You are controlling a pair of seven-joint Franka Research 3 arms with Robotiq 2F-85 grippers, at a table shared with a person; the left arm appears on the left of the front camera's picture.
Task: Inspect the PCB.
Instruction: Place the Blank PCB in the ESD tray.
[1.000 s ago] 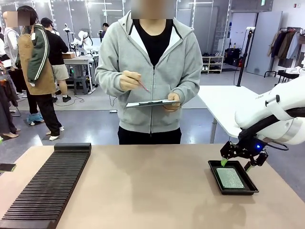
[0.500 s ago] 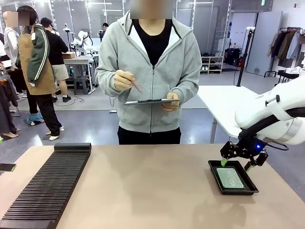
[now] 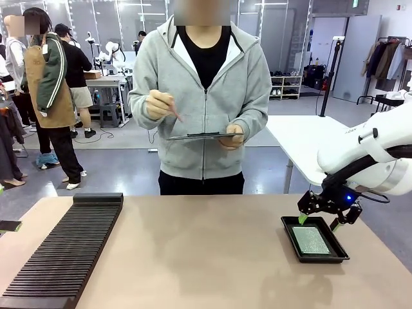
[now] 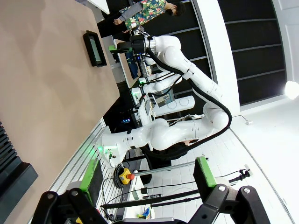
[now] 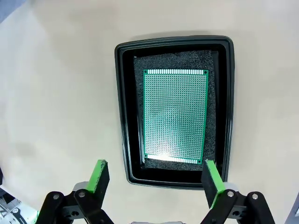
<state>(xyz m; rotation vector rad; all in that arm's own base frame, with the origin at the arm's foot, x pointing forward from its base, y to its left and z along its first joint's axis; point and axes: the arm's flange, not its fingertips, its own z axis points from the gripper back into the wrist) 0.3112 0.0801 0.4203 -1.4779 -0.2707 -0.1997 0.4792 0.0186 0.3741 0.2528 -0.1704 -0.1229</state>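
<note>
**The little green board waits in its tray**

The PCB (image 5: 175,115) lies flat in a black tray (image 5: 123,112). It rests on dark, spongy foam, with a thin strip of foam showing all around it. Seen from the front, the tray sits on the table (image 3: 206,251) at about 4 o'clock from the middle. The board (image 3: 311,240) is inside it.

The right gripper (image 3: 318,223) hangs just above the far end of the tray. Its two green pads (image 5: 98,176) are spread wide apart and hold nothing. In the right wrist view, the tray is at 12 o'clock from the pads. The left gripper (image 4: 145,179) is wide open too, and it is empty. It is well apart from the tray.

A person stands at 12 o'clock, across the table, holding a clipboard (image 3: 205,136) and a pen.

The board looks thin, stiff and very light. It is full of tiny holes. I think it could bend or snap if it is squeezed too hard. Its flat face looks smooth, so it may slip. The best place to hold it is by its two long edges. That may be tricky, because it lies so low in the foam. Tipping one edge up first may help.
</note>
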